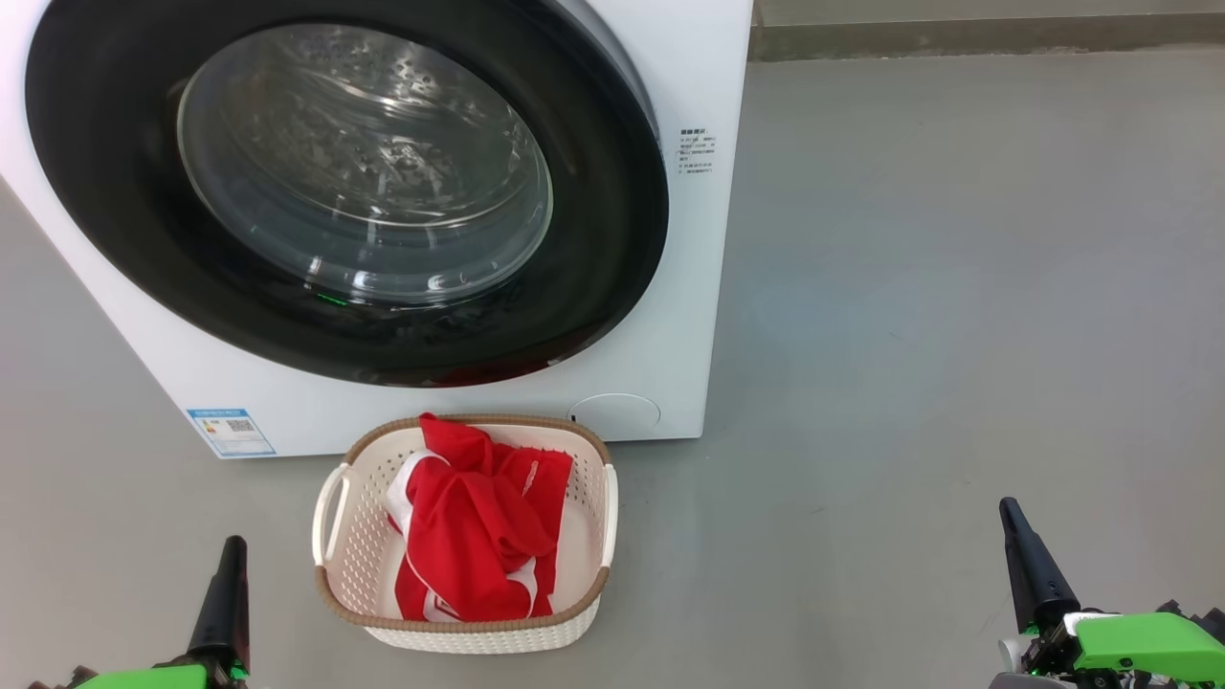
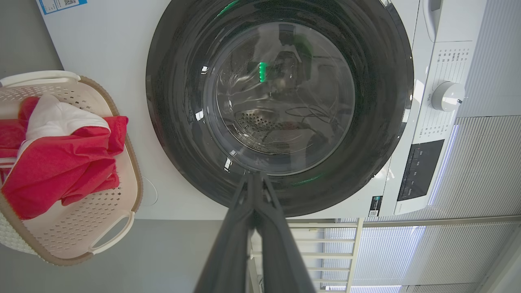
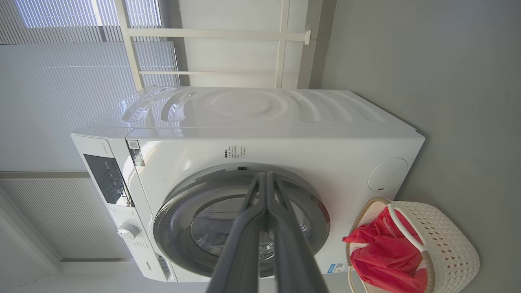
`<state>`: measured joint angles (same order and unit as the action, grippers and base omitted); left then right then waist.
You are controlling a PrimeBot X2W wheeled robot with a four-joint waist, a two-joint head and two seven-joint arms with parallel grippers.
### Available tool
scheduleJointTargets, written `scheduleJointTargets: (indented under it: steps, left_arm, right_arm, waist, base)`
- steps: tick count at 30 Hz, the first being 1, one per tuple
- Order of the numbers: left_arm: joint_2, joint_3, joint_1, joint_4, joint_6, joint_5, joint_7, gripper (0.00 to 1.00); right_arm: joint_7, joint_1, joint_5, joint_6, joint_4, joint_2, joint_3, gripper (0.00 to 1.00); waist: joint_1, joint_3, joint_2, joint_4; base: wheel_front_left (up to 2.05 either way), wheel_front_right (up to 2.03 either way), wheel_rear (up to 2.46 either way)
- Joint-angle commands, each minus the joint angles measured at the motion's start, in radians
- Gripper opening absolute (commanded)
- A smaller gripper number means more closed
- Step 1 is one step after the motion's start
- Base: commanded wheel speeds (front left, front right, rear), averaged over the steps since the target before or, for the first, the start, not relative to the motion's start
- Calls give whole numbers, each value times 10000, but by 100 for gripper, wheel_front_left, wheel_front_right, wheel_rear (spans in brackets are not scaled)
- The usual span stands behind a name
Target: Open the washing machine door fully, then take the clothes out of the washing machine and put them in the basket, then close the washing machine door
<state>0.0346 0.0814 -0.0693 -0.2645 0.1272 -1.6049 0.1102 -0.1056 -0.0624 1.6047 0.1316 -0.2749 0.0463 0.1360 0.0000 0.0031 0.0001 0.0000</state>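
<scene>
Both pincers are closed together and empty: left pincer, right pincer. Ahead, between them and nearer the left one, the basket holds the clothes. Beyond it, the washing machine door looks flush with the washing machine. I check the seating all round; any push goes on the black rim, never the glass.

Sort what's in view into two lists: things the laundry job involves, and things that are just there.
Job:
washing machine
washing machine door, shut
red clothes, lying in the basket
left gripper and right gripper, both shut and empty

Just there:
blue sticker
round cover
control dial
window blinds
grey floor
</scene>
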Motion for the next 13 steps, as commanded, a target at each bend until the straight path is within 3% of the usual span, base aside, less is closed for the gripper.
scheduleJointTargets:
  steps: [1,13]
  left_arm:
    - [156,324,-387,196,35,-37,31,0]
    - [156,324,-387,196,35,-38,31,0]
  right_arm:
    - [-76,-456,40,-9,301,39,-223,0]
    - [-76,-456,40,-9,301,39,-223,0]
  waist:
    - [0,0,-1,0]
    - [0,0,-1,0]
  base:
    - [0,0,0]
    - [0,0,0]
